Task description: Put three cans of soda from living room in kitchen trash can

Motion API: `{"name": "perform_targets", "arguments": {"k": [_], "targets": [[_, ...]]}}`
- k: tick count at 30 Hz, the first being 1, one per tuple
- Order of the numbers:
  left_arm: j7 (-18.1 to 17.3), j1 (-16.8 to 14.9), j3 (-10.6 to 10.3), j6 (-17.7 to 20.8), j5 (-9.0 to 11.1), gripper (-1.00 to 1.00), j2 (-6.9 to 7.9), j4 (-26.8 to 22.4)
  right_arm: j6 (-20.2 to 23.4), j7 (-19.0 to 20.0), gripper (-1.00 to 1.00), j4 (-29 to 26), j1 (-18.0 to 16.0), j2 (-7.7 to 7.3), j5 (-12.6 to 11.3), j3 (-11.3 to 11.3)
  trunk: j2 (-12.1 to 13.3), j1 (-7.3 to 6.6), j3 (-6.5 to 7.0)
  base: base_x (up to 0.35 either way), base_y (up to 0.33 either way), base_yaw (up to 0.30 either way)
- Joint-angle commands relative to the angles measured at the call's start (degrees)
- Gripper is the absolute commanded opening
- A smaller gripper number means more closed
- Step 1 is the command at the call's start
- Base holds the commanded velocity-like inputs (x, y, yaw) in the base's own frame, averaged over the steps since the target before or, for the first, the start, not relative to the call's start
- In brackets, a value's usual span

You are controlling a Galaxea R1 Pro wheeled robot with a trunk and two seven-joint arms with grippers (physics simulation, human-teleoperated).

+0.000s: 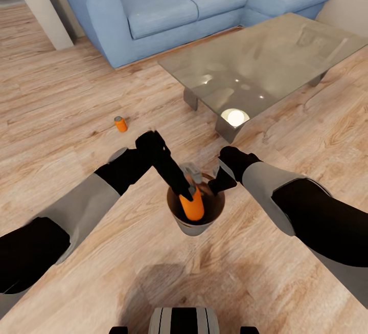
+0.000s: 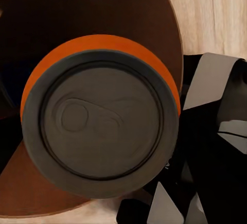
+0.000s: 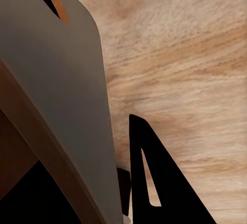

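Can (image 1: 192,207) upright in bin (image 1: 198,228), left pincer (image 1: 190,191) clamped on it; right pincer (image 1: 217,183) clamping bin rim.

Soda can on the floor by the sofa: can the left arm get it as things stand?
Probably not yet: the left hand is shut on a soda can over the trash can. The floor can stands apart, with bare floor around it.

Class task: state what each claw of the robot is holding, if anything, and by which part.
Left claw: soda can, gripped near its top over the trash can. Right claw: the trash can's rim, one finger outside the wall.
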Motion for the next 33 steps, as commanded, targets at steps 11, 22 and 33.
{"name": "perform_targets", "arguments": {"k": [11,22,33], "targets": [[5.30,3.63,0.03,0.00,0.16,-1.00,-1.50,0.01,0.17,0.16,-1.00,-0.01,0.08,0.32,-1.29,-1.36,0.00,0.00,0.00,0.000,0.000,0.000],[9.42,5.96,0.02,0.00,0.13,-1.00,-1.74,0.01,0.17,0.13,-1.00,0.05,0.08,0.36,-1.29,-1.39,0.00,0.00,0.00,0.000,0.000,0.000],[12.33,6.90,-0.05,0.00,0.10,-1.00,-2.25,0.04,0.17,0.11,-1.00,0.08,0.08,0.34,-1.29,-1.41,0.00,0.00,0.00,0.000,0.000,0.000]]}}
